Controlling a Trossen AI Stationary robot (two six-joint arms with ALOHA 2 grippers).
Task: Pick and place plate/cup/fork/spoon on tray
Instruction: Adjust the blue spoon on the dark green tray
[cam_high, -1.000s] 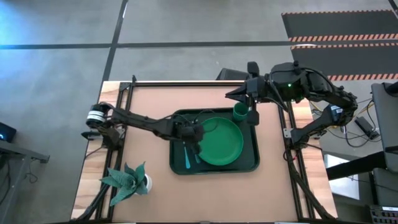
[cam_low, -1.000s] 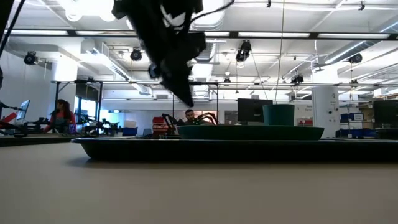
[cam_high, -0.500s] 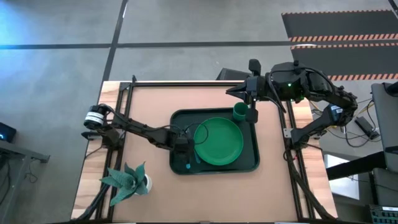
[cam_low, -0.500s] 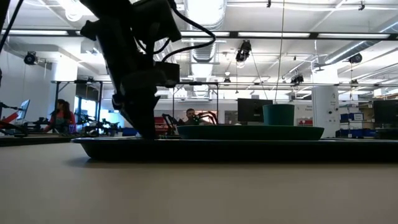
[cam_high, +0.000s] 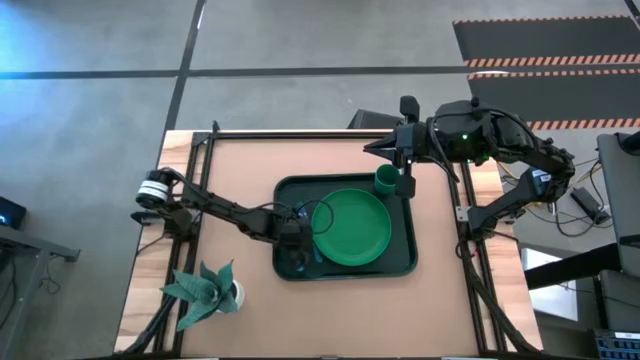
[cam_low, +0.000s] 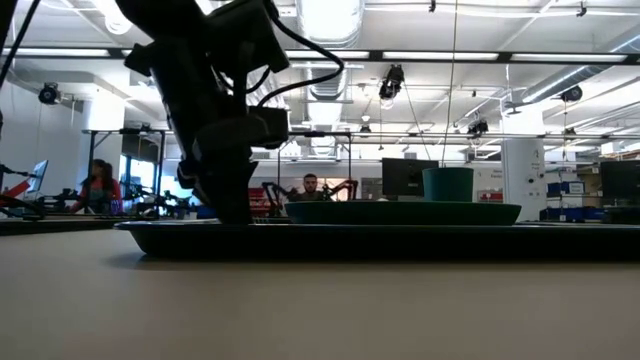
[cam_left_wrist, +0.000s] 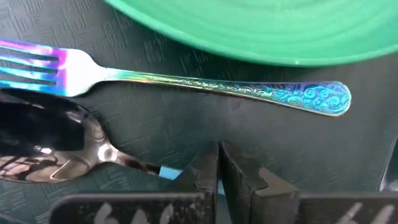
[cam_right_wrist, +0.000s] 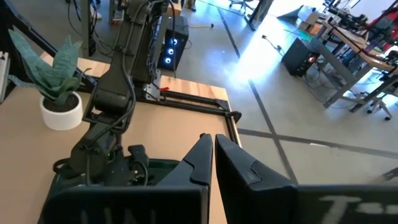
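Observation:
The dark green tray (cam_high: 404, 245) lies mid-table and carries the green plate (cam_high: 352, 227), with the green cup (cam_high: 386, 180) at its far right corner. Left of the plate, the fork (cam_left_wrist: 205, 87) and the spoon (cam_left_wrist: 43, 149) lie side by side on the tray floor. My left gripper (cam_left_wrist: 218, 163) is shut and points steeply down at the tray's left part (cam_high: 296, 255), over the spoon's handle. My right gripper (cam_right_wrist: 212, 144) is shut with nothing in it. It hangs high over the table's far edge (cam_high: 370, 150), beyond the cup. My left gripper comes from above with shut fingers (cam_left_wrist: 199, 177) over the spoon's blue handle (cam_left_wrist: 168, 172), which runs in under them. The fingers hide that spot, so I cannot tell whether they touch the handle. The spoon lies flat on the tray.
A potted plant (cam_high: 210, 290) stands at the table's near left corner. Black frame rails (cam_high: 200, 160) run along the table's left and right sides. The low view shows people (cam_low: 100, 185) in the room beyond the table.
My left gripper has sunk from above the plate's left rim to the tray floor, moving toward the table's left and near edges and rolling a little. It has stayed shut. Fork and spoon lie where they were.

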